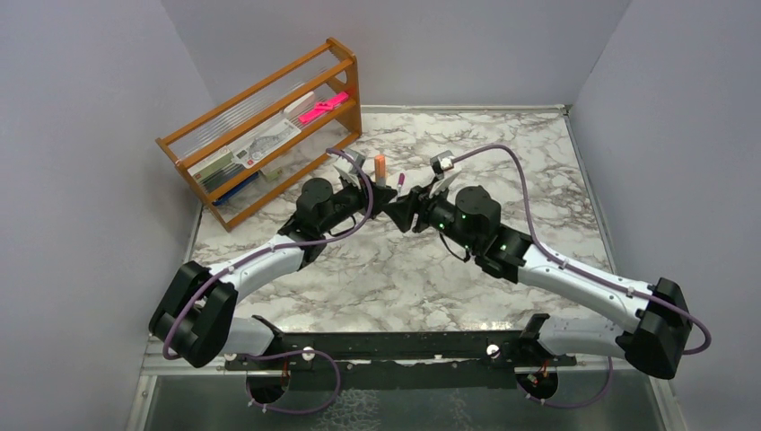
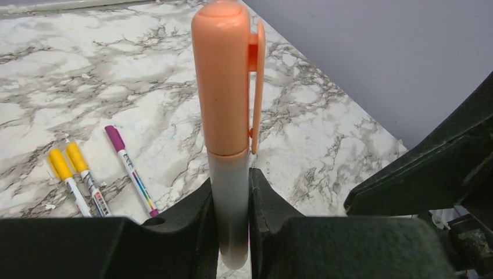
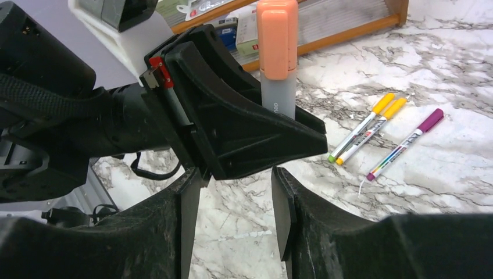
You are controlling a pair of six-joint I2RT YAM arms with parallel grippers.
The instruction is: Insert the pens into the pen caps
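Observation:
My left gripper (image 2: 232, 232) is shut on the pale grey barrel of a thick pen (image 2: 231, 197) and holds it upright. An orange-pink cap (image 2: 224, 75) with a clip sits on its top end. The capped pen also shows in the top view (image 1: 380, 168) and the right wrist view (image 3: 277, 52). My right gripper (image 3: 235, 197) is open and empty, just in front of the left gripper's fingers (image 3: 250, 133). Two yellow-capped slim pens (image 2: 72, 177) and a purple-capped slim pen (image 2: 131, 171) lie flat on the marble table (image 2: 325, 133).
A wooden rack (image 1: 269, 130) stands at the back left with a bright pink item (image 1: 323, 107) and boxes in it. Grey walls enclose the table on the left, back and right. The three slim pens show in the right wrist view (image 3: 378, 136).

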